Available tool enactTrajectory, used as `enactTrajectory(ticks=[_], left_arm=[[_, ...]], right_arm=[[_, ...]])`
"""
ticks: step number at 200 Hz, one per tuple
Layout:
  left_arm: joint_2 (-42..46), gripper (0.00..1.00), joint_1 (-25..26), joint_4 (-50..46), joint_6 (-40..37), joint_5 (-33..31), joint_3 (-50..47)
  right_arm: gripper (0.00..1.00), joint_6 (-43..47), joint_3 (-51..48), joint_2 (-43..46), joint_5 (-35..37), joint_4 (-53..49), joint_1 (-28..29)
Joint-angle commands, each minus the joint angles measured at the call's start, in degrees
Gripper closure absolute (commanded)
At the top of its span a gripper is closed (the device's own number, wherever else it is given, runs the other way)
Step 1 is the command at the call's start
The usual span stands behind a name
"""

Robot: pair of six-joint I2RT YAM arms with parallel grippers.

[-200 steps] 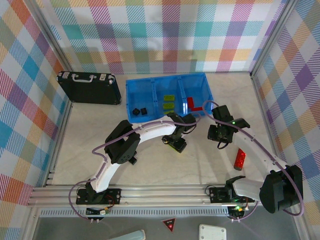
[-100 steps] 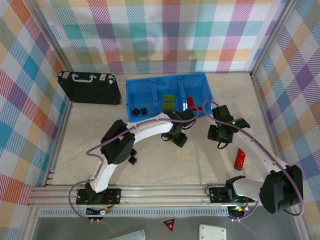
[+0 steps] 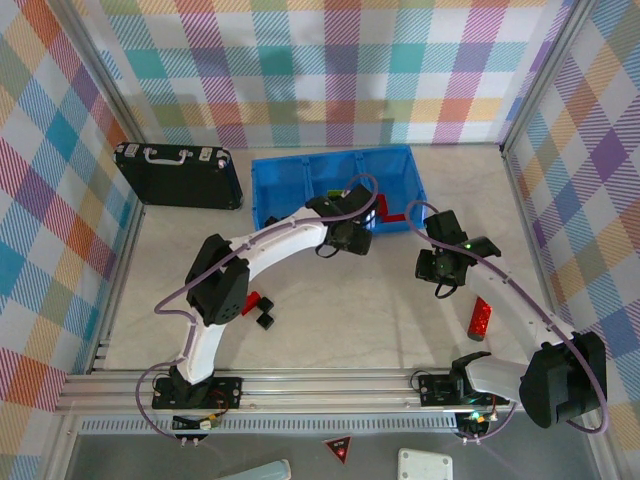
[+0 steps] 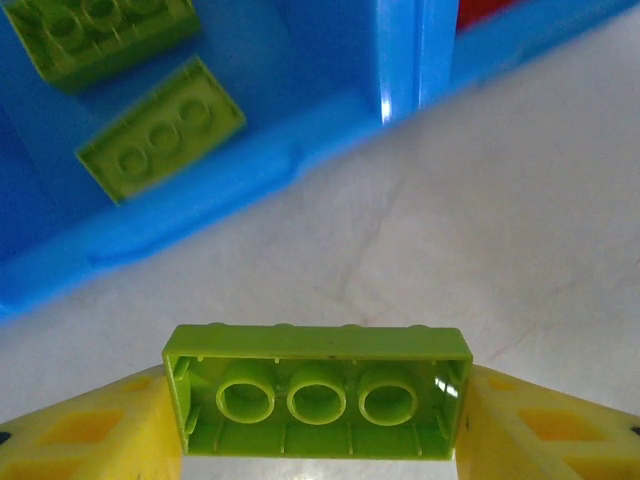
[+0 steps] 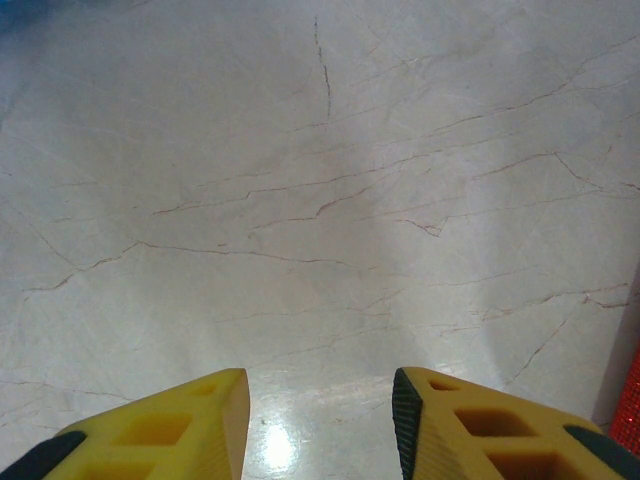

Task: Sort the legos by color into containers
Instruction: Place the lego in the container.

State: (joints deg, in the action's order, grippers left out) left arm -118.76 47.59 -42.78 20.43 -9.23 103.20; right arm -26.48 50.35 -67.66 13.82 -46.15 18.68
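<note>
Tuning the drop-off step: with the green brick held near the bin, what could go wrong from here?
1. The lime-green brick in the left gripper hangs over the table, short of the bin's near wall; releasing now would likely drop it outside.
2. The divider beside the red compartment is close; drifting right could mis-sort it.
</note>
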Motion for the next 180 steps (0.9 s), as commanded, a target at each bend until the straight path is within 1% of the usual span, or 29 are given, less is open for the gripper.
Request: enactTrajectory(ticks=[1, 21, 91, 119, 180], left_arm=[[-0.2, 0.38, -1.3, 4.1, 3.1, -3.0, 3.1], [-1.2, 0.38, -2.4, 6.8, 3.7, -4.3, 4.8], [-5.7, 0.39, -6.4, 17.9, 5.3, -13.9, 7.3], [-8.8, 0.39, -8.3, 21.3, 6.2, -14.8, 8.8], [-17.7, 0.38, -9.7, 24.9, 5.3, -17.8, 17.1]], right_arm=[[0.56, 0.6, -0.7, 1.1, -0.8, -0.8, -0.5], [0.56, 0.6, -0.8, 1.2, -1.0, -0.8, -0.5], [0.56, 0.7, -0.9, 1.4, -1.7, -0.5, -0.4], [0.56, 0.7, -0.9, 1.5, -1.9, -0.3, -0.4], [0.56, 0.9, -1.2, 1.0, -2.8, 0.3, -0.5]])
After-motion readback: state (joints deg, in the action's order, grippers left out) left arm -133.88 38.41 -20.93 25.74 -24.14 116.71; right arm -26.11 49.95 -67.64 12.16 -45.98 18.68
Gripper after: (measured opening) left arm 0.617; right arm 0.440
